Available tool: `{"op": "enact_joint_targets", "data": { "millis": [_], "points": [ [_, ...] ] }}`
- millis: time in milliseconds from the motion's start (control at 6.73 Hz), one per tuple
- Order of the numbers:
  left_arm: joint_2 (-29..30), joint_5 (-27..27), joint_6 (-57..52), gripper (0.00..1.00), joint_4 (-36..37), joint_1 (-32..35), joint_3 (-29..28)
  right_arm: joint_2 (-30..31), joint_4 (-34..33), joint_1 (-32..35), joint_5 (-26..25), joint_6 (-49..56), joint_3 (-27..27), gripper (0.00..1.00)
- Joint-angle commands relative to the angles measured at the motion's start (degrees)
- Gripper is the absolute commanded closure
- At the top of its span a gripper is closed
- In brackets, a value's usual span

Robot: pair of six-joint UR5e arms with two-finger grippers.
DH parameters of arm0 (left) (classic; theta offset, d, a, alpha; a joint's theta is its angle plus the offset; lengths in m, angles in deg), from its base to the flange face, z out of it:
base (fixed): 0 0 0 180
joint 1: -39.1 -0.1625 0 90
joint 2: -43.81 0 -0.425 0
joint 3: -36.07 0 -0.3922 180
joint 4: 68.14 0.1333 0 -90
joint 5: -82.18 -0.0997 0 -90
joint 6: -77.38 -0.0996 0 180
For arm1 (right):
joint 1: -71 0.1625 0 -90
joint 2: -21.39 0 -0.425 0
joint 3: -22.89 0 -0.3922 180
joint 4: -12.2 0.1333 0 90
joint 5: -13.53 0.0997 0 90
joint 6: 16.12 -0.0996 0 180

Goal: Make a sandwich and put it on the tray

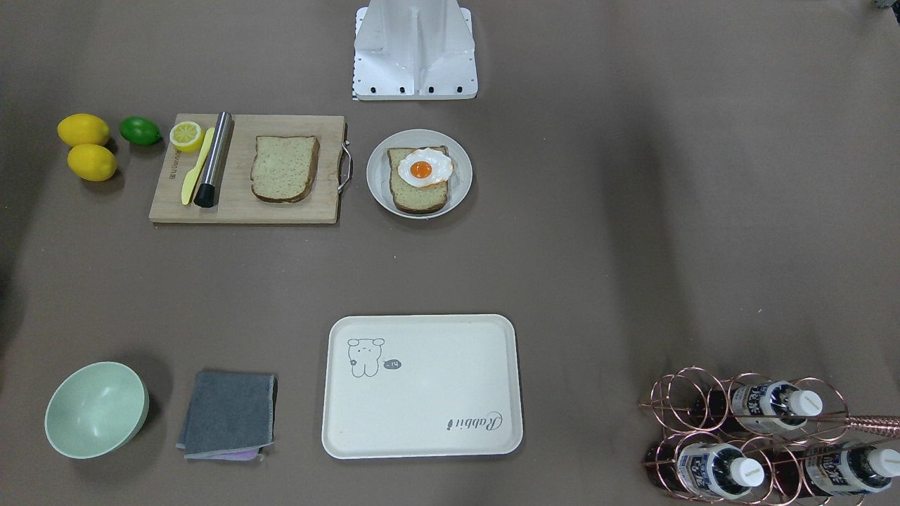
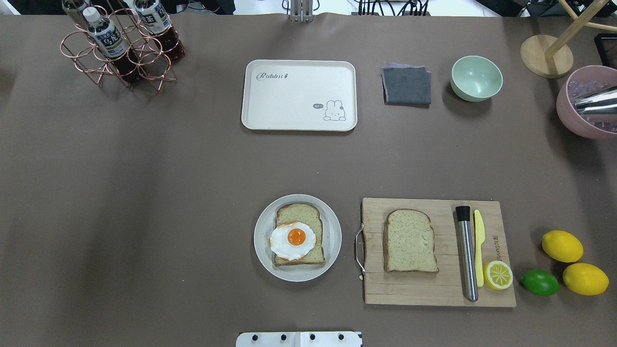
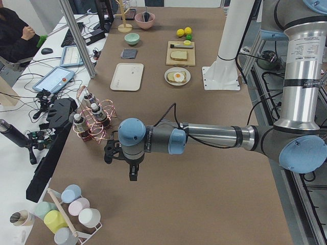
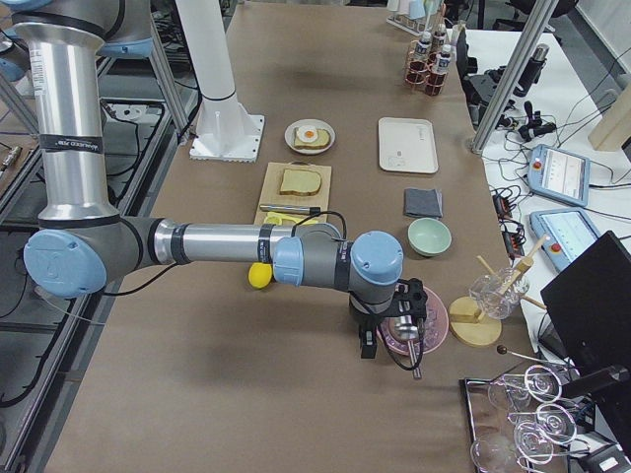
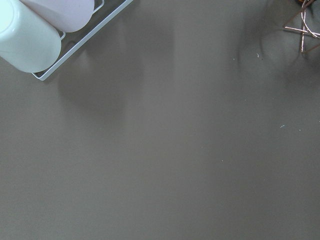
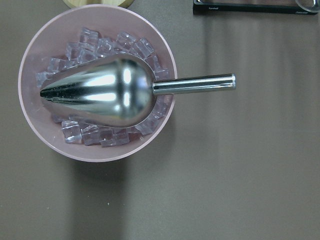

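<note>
The sandwich lies in two parts. One speckled bread slice (image 2: 308, 214) with a fried egg (image 2: 293, 239) on top sits on the round pale plate (image 2: 332, 226) near the robot's base. The other bread slice (image 2: 410, 241) lies flat on the wooden cutting board (image 2: 414, 289) beside it. The cream tray (image 2: 289, 101) lies bare at the far middle of the table. My left gripper (image 3: 134, 173) hangs over bare table at the left end, next to the bottle rack. My right gripper (image 4: 380, 340) hovers over a pink bowl of ice at the right end. I cannot tell whether either is open or shut.
A steel muddler (image 2: 466, 253), a yellow knife (image 2: 478, 241) and a lemon half (image 2: 498, 275) share the board. Two lemons (image 2: 562, 246) and a lime (image 2: 539, 282) lie beside it. Farther off are a green bowl (image 2: 476, 78), a grey cloth (image 2: 406, 85), a bottle rack (image 2: 120, 48) and an ice bowl with a scoop (image 6: 97, 82).
</note>
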Motion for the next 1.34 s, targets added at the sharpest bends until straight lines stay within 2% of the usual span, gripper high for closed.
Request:
{"op": "enact_joint_targets", "data": {
  "millis": [0,1188],
  "points": [
    [0.17,0.07,0.07,0.02,0.00,-0.06,0.06,0.48,2.29,0.00,-0.17,0.19,0.47,0.00],
    [-0.27,0.42,-0.19,0.02,-1.76,0.03,0.06,1.45,3.72,0.00,0.17,0.19,-1.29,0.00]
  ]
}}
